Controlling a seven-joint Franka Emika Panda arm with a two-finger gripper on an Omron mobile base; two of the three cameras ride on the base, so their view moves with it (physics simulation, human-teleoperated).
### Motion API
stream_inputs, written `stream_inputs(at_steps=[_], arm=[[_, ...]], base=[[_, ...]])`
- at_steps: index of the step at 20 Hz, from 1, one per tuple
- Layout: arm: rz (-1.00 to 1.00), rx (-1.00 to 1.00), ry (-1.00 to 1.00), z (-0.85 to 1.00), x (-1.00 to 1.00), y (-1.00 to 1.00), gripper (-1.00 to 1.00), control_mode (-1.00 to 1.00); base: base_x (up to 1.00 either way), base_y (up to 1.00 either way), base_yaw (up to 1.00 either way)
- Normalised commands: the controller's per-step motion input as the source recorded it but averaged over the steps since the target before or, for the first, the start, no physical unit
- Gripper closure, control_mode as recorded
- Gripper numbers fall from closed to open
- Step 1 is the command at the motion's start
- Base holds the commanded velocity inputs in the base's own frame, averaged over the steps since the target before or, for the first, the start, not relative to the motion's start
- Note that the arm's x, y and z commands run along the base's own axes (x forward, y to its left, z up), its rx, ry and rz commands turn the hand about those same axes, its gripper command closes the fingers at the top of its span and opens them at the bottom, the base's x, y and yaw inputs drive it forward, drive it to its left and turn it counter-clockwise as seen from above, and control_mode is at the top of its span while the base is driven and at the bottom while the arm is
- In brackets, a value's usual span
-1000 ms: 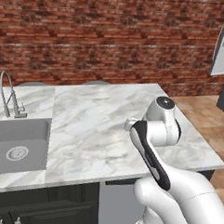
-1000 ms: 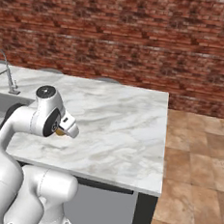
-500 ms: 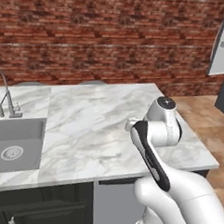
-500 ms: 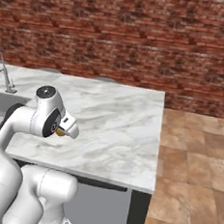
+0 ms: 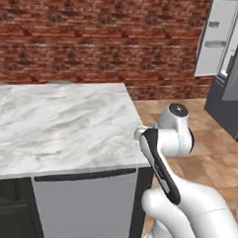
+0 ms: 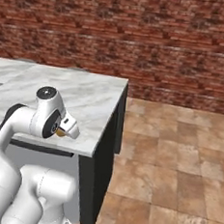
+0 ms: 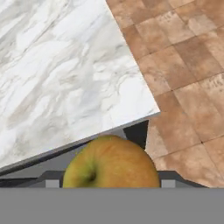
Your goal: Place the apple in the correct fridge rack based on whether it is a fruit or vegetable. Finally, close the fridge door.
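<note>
A marble worktop (image 5: 61,123) fills the left; the white arm (image 5: 173,158) rises at lower right; an open fridge door (image 5: 216,37) shows upper right.

You face a red brick wall (image 5: 95,35), white marble tabletop (image 5: 56,122) on dark cabinets, terracotta tile floor (image 6: 177,164), possibly an open fridge door (image 5: 217,34) far right.

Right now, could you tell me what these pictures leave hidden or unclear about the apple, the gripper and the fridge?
- Apple: in the hand view its lower part is cut off at the bottom; in the right base view only a sliver shows behind the hand.
- Gripper: fingertips hidden by the hand's body in the right base view, so the grasp is not directly seen.
- Fridge: cut off by the left base view's right edge; most of its inside is out of sight.
</note>
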Motion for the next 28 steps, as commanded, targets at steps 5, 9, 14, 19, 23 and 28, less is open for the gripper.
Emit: stream_inputs(at_steps=[5, 9, 14, 19, 23, 28], arm=[[0.0, 0.0, 0.0, 0.0, 0.0, 0.0, 1.0, 1.0], [0.0, 0.0, 0.0, 0.0, 0.0, 0.0, 1.0, 1.0], [0.0, 0.0, 0.0, 0.0, 0.0, 0.0, 1.0, 1.0], [0.0, 0.0, 0.0, 0.0, 0.0, 0.0, 1.0, 1.0], [0.0, 0.0, 0.0, 0.0, 0.0, 0.0, 1.0, 1.0], [0.0, 0.0, 0.0, 0.0, 0.0, 0.0, 1.0, 1.0]], base=[[-0.15, -1.0, 0.0], [0.17, -1.0, 0.0], [0.91, -1.0, 0.04], [1.0, -1.0, 0.02], [1.0, -0.85, 0.0], [1.0, -0.53, -0.01]])
